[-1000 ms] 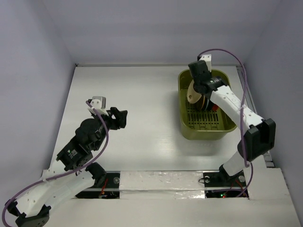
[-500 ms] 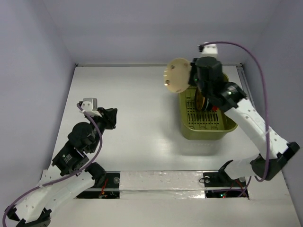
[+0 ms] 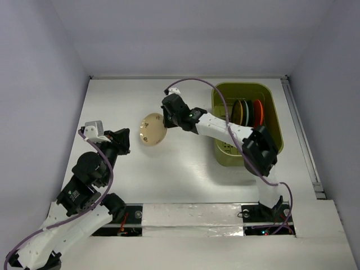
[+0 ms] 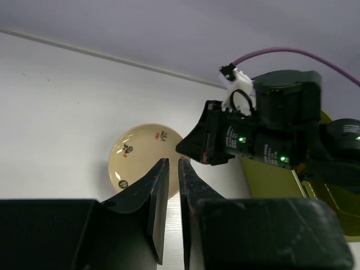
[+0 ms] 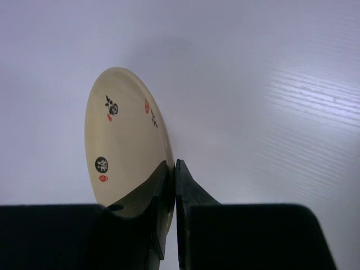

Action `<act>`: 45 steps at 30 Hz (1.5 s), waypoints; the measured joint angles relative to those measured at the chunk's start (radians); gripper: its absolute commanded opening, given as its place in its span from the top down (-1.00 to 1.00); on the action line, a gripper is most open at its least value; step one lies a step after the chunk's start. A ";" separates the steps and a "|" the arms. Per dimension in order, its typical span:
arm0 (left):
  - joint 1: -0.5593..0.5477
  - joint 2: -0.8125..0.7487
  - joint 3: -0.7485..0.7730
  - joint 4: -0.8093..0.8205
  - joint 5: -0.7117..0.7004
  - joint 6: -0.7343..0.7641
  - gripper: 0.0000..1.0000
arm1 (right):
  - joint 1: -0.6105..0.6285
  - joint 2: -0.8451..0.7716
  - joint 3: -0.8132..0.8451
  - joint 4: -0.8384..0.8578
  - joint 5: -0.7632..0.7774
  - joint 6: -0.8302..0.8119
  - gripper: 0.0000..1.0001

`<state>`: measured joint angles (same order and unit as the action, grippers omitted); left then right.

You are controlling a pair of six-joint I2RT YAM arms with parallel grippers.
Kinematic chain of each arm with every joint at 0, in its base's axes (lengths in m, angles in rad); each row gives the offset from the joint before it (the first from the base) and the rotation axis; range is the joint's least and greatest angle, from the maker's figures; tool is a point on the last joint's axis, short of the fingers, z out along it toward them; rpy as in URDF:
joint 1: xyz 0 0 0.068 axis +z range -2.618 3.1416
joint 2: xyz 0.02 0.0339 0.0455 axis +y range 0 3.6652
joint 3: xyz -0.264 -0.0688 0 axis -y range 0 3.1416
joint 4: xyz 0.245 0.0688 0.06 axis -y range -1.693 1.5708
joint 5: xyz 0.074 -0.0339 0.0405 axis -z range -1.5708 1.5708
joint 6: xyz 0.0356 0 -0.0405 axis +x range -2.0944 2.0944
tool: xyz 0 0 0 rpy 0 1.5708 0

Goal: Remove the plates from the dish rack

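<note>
The white table (image 3: 185,180) carries a green rack (image 3: 233,93). The rack stands far right, lengthwise along the table's right edge.

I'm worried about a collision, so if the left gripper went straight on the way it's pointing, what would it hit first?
Probably the cream round plate with dark markings, pinched at its rim by the right gripper, lying right ahead of the left gripper. Depth is hard to judge.
</note>
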<state>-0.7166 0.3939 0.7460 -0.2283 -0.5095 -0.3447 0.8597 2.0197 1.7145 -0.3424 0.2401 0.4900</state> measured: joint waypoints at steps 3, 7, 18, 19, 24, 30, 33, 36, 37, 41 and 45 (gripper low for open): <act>0.000 0.006 0.000 0.000 0.001 -0.001 0.74 | 0.000 0.052 0.001 0.029 -0.027 0.033 1.00; 0.000 0.011 0.000 0.000 0.004 -0.002 0.66 | 0.000 0.087 -0.005 0.069 -0.049 0.064 0.94; 0.000 0.023 0.000 0.000 0.012 -0.003 0.57 | 0.003 0.133 -0.080 0.142 -0.067 0.119 0.62; 0.000 0.023 0.000 0.000 0.012 -0.003 0.56 | 0.003 0.133 -0.087 0.143 -0.067 0.121 0.60; 0.000 0.023 0.000 0.000 0.012 -0.003 0.54 | 0.005 0.134 -0.108 0.143 -0.058 0.132 0.20; 0.000 0.023 0.000 0.000 0.014 -0.003 0.51 | 0.006 0.134 -0.150 0.136 -0.035 0.136 -0.07; 0.000 0.023 0.000 0.000 0.016 -0.003 0.50 | 0.008 0.134 -0.158 0.133 -0.025 0.135 -0.10; 0.000 0.023 0.000 0.000 0.016 -0.003 0.50 | 0.013 0.125 -0.159 0.112 -0.004 0.127 -0.11; 0.000 0.023 0.000 0.000 0.016 -0.003 0.49 | 0.017 0.115 -0.159 0.104 0.001 0.124 -0.11; 0.000 0.023 0.000 0.000 0.016 -0.003 0.49 | 0.032 0.006 -0.163 0.056 0.039 0.098 0.06; 0.000 0.023 0.000 0.000 0.016 -0.003 0.56 | 0.039 -0.219 -0.195 0.038 0.109 0.055 0.84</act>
<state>-0.7162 0.4168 0.7460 -0.2279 -0.4931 -0.3473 0.8986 1.8004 1.5196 -0.3042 0.3496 0.5446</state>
